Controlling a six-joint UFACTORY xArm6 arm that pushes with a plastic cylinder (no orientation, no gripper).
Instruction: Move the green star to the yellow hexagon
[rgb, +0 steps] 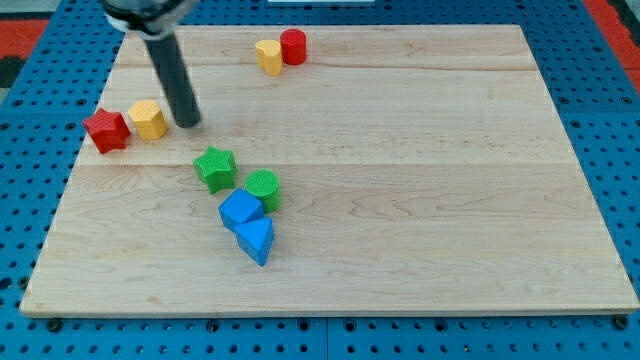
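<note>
Eight blocks dot a pale wooden board (400, 180) over blue pegboard (600, 80)

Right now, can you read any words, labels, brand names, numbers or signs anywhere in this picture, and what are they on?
None: no writing shows on the wooden board, the blue pegboard, the green star, the yellow hexagon or any other block.

My tip (189, 124) rests on the bench (420, 180) just at three o'clock of the yellow hexagon (148, 119), the green star (215, 167) at its five o'clock.
</note>
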